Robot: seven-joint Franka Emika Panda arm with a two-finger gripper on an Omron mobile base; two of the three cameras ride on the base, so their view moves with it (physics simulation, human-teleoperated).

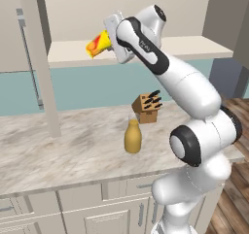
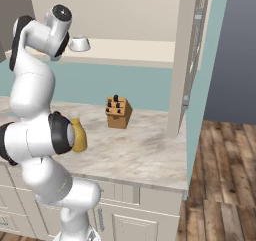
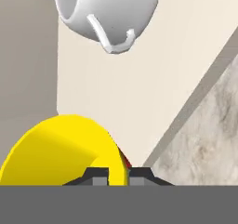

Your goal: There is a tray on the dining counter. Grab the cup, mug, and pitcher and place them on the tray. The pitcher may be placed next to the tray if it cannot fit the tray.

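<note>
Cup yellow with red-orange mark, held in the air at shelf height, tipped on its side, mouth pointing toward the hand; well above the marbled counter. Seen large in the hand view, rim caught between the two dark fingertips.

Largest to smallest:
- Counter with panelled cabinets below, beige marbled top, running along the teal wall.
- Pale shelf above the counter, against the wall.
- White arm, raised high, elbow bent, hand turned toward the shelf.
- Knife block, brown wood, dark handles sticking up, standing on the counter near the back; also in the right base view.
- Pitcher, mustard-yellow, upright on the counter, in front of the knife block and apart from it; partly behind the arm in the right base view.
- Mug, white-grey, resting on the shelf just beside the arm's wrist; in the hand view close ahead of the cup, handle toward the camera.
- Gripper: jaws narrowly apart, clamped on the cup's wall, one fingertip inside the rim and one outside.
</note>
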